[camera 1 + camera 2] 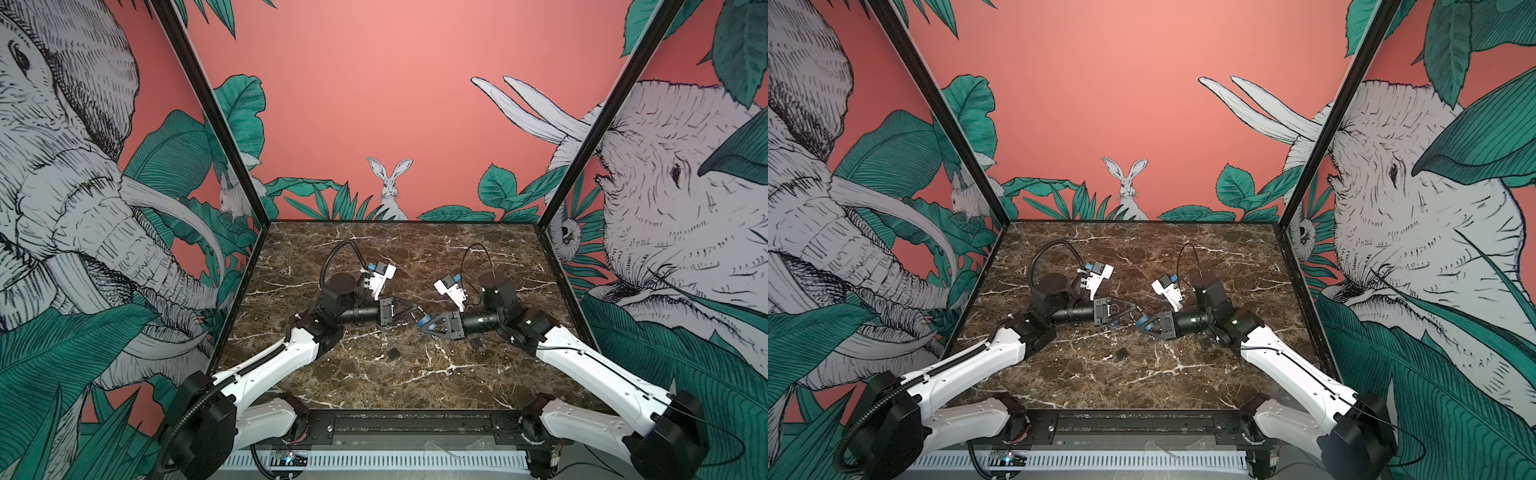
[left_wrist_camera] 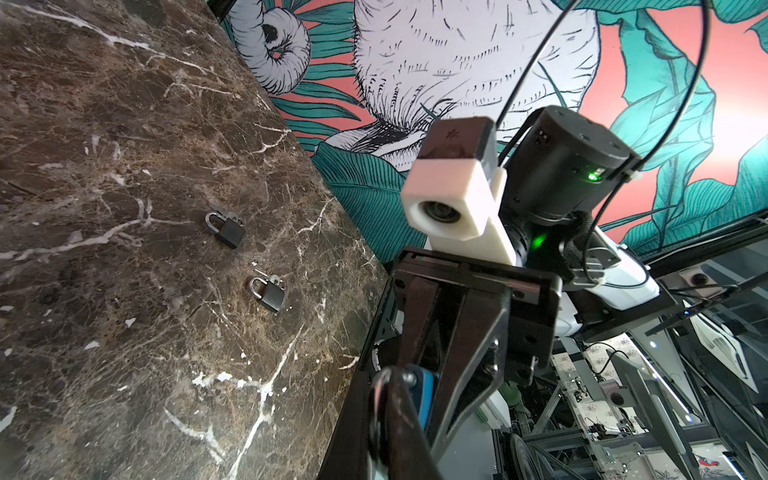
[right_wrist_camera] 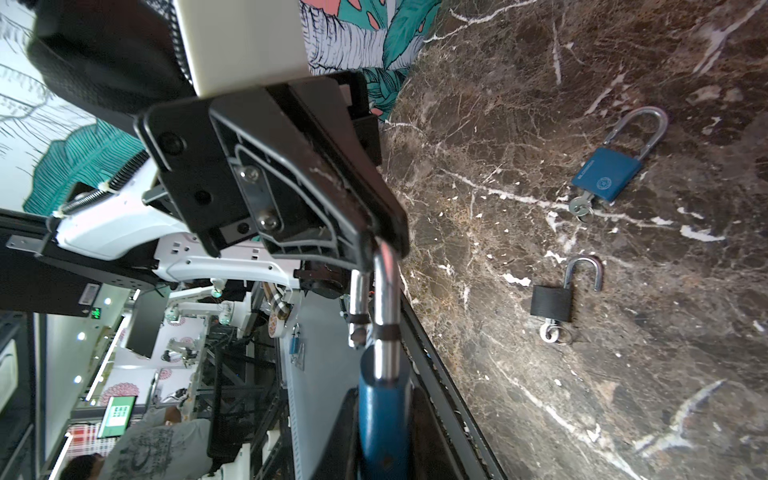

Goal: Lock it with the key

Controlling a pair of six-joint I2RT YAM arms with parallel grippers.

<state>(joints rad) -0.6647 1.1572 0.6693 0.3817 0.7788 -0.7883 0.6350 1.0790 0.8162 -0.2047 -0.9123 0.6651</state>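
Note:
A blue padlock point(image 3: 382, 415) hangs above the table's middle, its body clamped between my right gripper's point(image 3: 382, 440) fingers. Its silver shackle point(image 3: 384, 299) stands open, the short leg free of the body. My left gripper point(image 3: 380, 249) is shut on the bend of that shackle. In both top views the two grippers meet tip to tip, left point(image 1: 415, 311) point(image 1: 1137, 309) and right point(image 1: 422, 324) point(image 1: 1143, 323). In the left wrist view the shackle loop point(image 2: 380, 399) and a bit of blue body point(image 2: 430, 390) show at my fingers. The held padlock's key is hidden.
Two small black padlocks point(image 2: 226, 228) point(image 2: 268, 291) with keys lie on the marble table point(image 2: 104, 166). In the right wrist view there are a second blue padlock point(image 3: 609, 170) and an open black one point(image 3: 550, 301), each with a key in it. Dark padlocks point(image 1: 393, 354) point(image 1: 476, 343) lie near the grippers.

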